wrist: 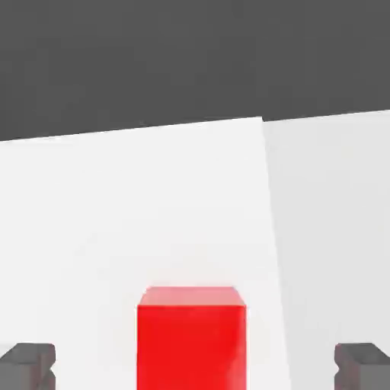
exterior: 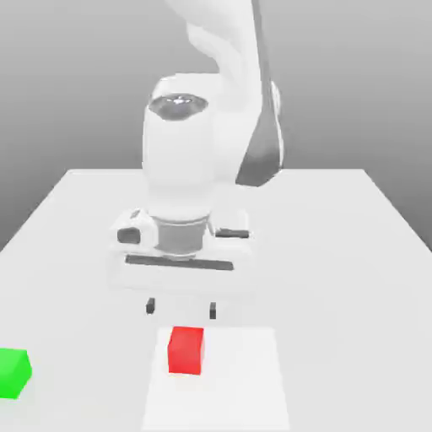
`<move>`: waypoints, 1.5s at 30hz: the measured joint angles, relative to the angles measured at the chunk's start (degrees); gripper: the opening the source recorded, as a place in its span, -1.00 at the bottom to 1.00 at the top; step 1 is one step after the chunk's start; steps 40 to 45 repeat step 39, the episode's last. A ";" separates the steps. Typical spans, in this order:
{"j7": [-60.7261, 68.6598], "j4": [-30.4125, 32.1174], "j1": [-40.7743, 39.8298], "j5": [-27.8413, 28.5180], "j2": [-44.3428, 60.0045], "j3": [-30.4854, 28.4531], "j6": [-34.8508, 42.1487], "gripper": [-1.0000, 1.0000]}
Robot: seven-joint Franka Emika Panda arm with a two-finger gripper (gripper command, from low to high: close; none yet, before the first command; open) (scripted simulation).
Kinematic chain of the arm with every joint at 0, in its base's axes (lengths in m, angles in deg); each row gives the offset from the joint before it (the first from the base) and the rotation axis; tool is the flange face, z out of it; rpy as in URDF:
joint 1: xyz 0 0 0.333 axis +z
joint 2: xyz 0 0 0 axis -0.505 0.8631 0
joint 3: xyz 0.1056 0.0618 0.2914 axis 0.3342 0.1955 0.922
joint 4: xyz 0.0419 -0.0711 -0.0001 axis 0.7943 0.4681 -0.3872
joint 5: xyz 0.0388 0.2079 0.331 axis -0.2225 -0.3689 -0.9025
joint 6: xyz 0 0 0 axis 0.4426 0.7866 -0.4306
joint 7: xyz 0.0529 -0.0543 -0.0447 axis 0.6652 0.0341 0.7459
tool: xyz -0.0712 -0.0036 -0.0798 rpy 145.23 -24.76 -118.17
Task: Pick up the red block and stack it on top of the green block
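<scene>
your gripper (exterior: pixel 181 309) released and empty above red block (exterior: pixel 186 350) on white patch (exterior: pixel 217 396), green block (exterior: pixel 12 373) at exterior view's near left

Worktop: pale grey, flat (exterior: pixel 337 253)
White patch: bright four-sided area on the worktop, toward the exterior view's near edge (exterior: pixel 245 388)
Red block: on the white patch (exterior: pixel 186 351)
Green block: at the exterior view's left edge, apart from the patch (exterior: pixel 12 373)

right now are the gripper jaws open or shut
Open: in the hand view the jaws stand wide apart, with the red block showing between them.
</scene>
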 joint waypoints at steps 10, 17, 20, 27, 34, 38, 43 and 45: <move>0.18 -1.13 -0.21 -0.24 10.00 0.29 -8.46 -1.00; 0.09 0.08 -0.52 -0.15 1.42 0.53 -1.14 -1.00; 0.17 -1.58 -2.91 -0.94 -1.38 -0.41 3.39 -1.00; -0.93 -15.41 -12.52 -4.13 4.54 -6.64 11.50 -1.00; -1.16 -25.26 -18.81 -7.13 14.11 -11.14 12.11 -1.00; -0.30 -25.61 -19.66 -8.41 17.47 -10.24 9.17 1.00; -0.30 -25.61 -19.66 -8.41 17.47 -10.24 9.17 1.00; -0.30 -25.61 -19.66 -8.41 17.47 -10.24 9.17 1.00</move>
